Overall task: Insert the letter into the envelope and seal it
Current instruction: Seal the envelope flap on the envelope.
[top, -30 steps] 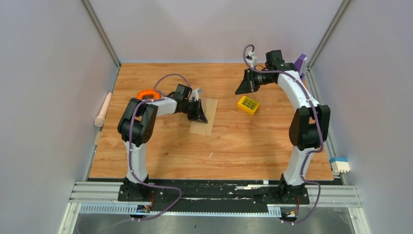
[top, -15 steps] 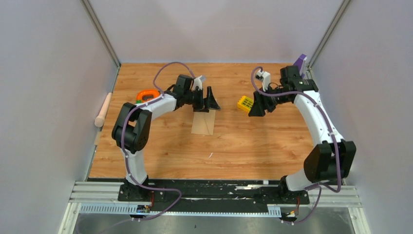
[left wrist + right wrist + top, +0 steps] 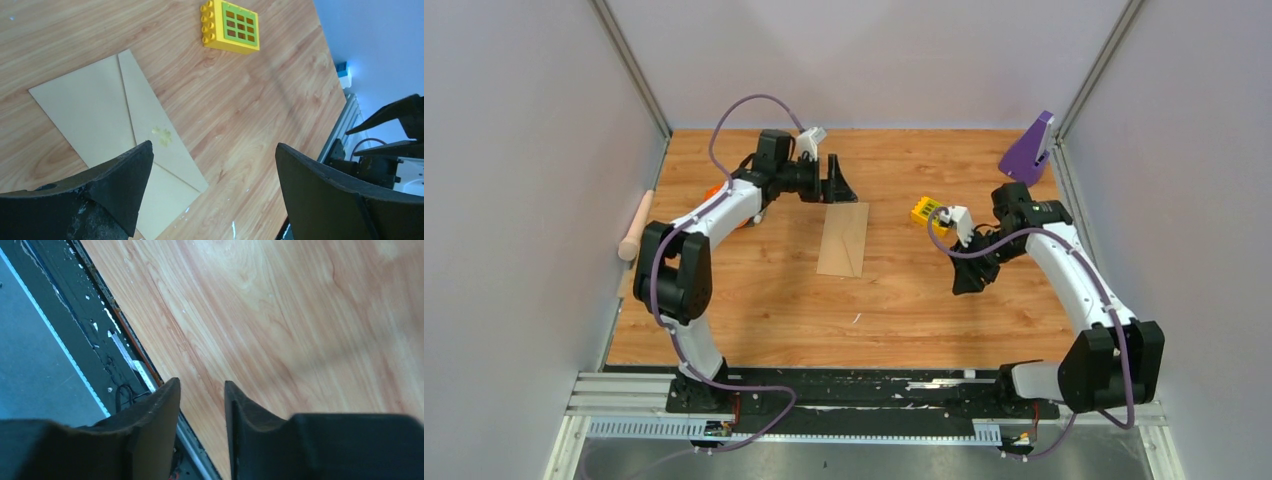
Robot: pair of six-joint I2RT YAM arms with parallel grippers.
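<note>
The tan envelope [image 3: 842, 238] lies flat in the middle of the wooden table, its flap folded down with a yellowish spot [image 3: 162, 136] at the tip. The letter is not in view. My left gripper [image 3: 836, 185] hovers just behind the envelope's far end, wide open and empty. In the left wrist view the envelope [image 3: 100, 105] shows past the left gripper [image 3: 214, 150]. My right gripper [image 3: 969, 278] hangs well above bare table right of the envelope. In the right wrist view the right gripper [image 3: 200, 385] has a narrow gap between its fingers, holding nothing.
A yellow and green block [image 3: 927, 213] sits between the two grippers, also the block [image 3: 231, 27] in the left wrist view. A purple object [image 3: 1028, 150] stands at the back right corner. A wooden roller [image 3: 635, 225] lies off the left edge. An orange ring [image 3: 714, 191] peeks from behind the left arm.
The left gripper opened, let go of the envelope and drew back toward the far side. The right arm swung from the back down to the right middle, its jaws parting.
</note>
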